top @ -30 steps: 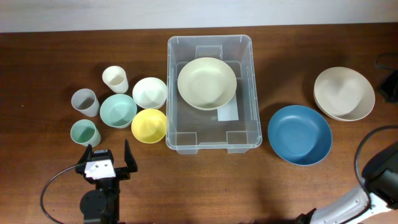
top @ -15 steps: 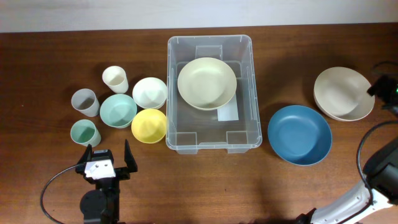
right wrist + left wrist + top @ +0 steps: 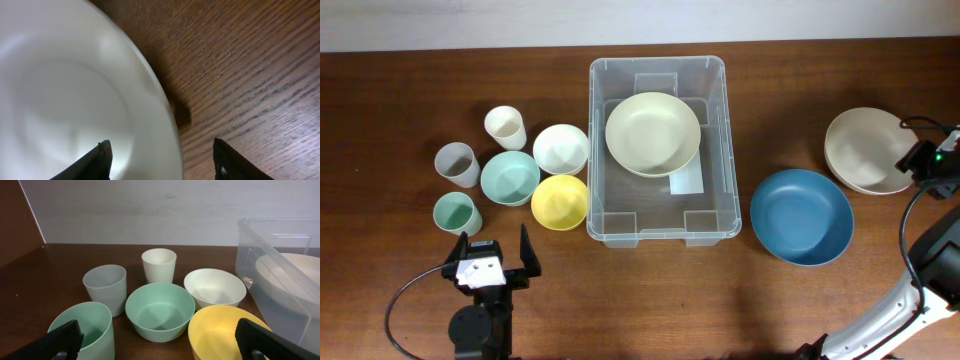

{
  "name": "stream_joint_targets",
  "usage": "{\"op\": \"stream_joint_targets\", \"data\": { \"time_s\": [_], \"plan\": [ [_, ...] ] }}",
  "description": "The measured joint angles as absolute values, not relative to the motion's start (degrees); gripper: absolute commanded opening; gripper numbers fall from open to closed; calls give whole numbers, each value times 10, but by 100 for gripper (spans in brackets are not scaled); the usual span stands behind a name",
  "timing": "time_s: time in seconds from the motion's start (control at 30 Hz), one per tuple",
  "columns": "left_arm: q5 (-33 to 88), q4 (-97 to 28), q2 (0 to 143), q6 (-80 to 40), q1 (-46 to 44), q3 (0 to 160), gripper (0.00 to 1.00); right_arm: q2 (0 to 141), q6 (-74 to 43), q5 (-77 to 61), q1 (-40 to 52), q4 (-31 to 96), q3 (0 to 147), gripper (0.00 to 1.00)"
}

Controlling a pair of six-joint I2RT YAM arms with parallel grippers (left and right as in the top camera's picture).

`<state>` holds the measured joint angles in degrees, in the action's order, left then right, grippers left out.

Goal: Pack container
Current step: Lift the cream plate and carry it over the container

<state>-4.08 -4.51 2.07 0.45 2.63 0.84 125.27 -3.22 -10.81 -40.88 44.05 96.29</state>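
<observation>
You have soft, even light from above; in the overhead view the bench [image 3: 400, 80] carries only faint shadows. Your right wrist view sits very close, so the pale bowl [image 3: 60, 100] looks washed out and soft, with a dark shadow hugging its rim. The left wrist view is crisp, but the left claw [image 3: 157, 342] blurs at the bottom corners.

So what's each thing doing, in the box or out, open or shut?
container: lidless, one bowl inside
cream bowl: in the container, upright
blue bowl: outside, upright, empty
beige bowl: outside, upright
cups: outside, upright, empty
small bowls: outside, upright, empty
left hand: open, empty
right hand: open over beige bowl's rim
</observation>
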Motion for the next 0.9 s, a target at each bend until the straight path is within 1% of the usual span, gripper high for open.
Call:
{"op": "stream_joint_targets", "data": {
  "time_s": [0.07,0.13,0.27,0.3,0.33,0.37,0.63,0.9],
  "plan": [
    [-41,-45,21,4,26,8,100,1265,-32,-110,-409,440,963,47],
    [-41,-45,21,4,26,8,100,1278,-31,-116,-409,435,963,35],
    [-41,-45,21,4,26,8,100,1284,-31,-121,-409,432,963,28],
    [-41,-45,21,4,26,8,100,1284,-30,-121,-409,432,963,17],
    [-41,-45,21,4,26,8,100,1285,-31,-122,-409,432,963,12],
    [-41,-45,21,4,26,8,100,1285,-30,-122,-409,432,963,4],
    [-41,-45,21,4,26,8,100,1283,-35,-155,-409,428,963,4],
    [-41,-45,21,4,26,8,100,1282,-32,-267,-409,423,991,4]
  ]
}}
